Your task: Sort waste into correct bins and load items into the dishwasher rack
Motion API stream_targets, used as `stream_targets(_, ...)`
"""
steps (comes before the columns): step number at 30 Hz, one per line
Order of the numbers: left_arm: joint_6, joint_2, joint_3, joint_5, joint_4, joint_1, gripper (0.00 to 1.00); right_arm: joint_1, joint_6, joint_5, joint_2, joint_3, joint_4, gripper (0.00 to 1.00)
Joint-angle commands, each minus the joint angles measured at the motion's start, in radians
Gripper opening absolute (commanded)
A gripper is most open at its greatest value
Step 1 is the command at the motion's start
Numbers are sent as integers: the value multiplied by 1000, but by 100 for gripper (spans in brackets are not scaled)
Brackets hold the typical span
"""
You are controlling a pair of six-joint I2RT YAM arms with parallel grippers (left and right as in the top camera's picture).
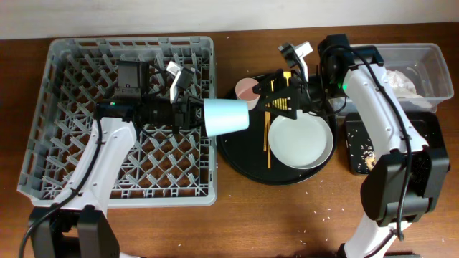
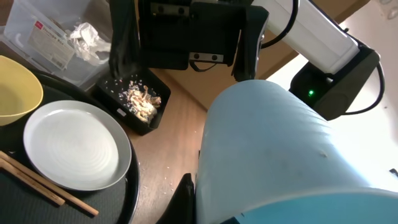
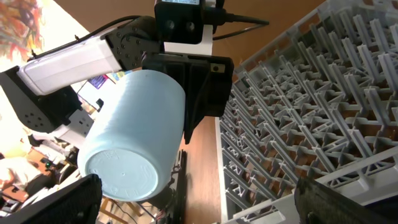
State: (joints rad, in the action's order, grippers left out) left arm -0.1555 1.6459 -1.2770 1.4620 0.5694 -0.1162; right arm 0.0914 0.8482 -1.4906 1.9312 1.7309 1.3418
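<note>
My left gripper (image 1: 197, 115) is shut on the light-blue cup (image 1: 226, 117) and holds it on its side above the right edge of the grey dishwasher rack (image 1: 64, 122). The cup fills the lower right of the left wrist view (image 2: 280, 155). My right gripper (image 1: 281, 93) is open and empty, hovering over the round black tray and pointing at the cup (image 3: 134, 143). On that tray lie the pink cup (image 1: 246, 89), the pale plate (image 1: 301, 140) and the chopsticks (image 1: 267, 143). The yellow bowl (image 2: 12, 87) shows in the left wrist view; in the overhead view my right gripper hides it.
The clear tub (image 1: 430, 57) at the back right holds white napkins (image 1: 400, 82). The black rectangular tray (image 1: 356, 154) beside it holds food scraps (image 2: 142, 102). Crumbs lie on the table by the large round black tray (image 1: 237, 154).
</note>
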Motion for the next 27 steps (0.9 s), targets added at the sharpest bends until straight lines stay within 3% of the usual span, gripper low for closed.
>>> stream_targets(1, 5, 5, 0, -3, -17, 8, 1, 24, 9, -19, -4, -2, 4, 98)
stream_targets(18, 5, 8, 0, -48, -31, 8, 1, 68, 12, -46, -5, -2, -4, 98)
stream_targets(25, 6, 8, 0, -44, -38, 8, 1, 165, 12, -24, -5, -2, -48, 99)
stream_targets(27, 6, 8, 0, -44, -38, 8, 1, 156, 12, -25, -5, -2, -50, 93)
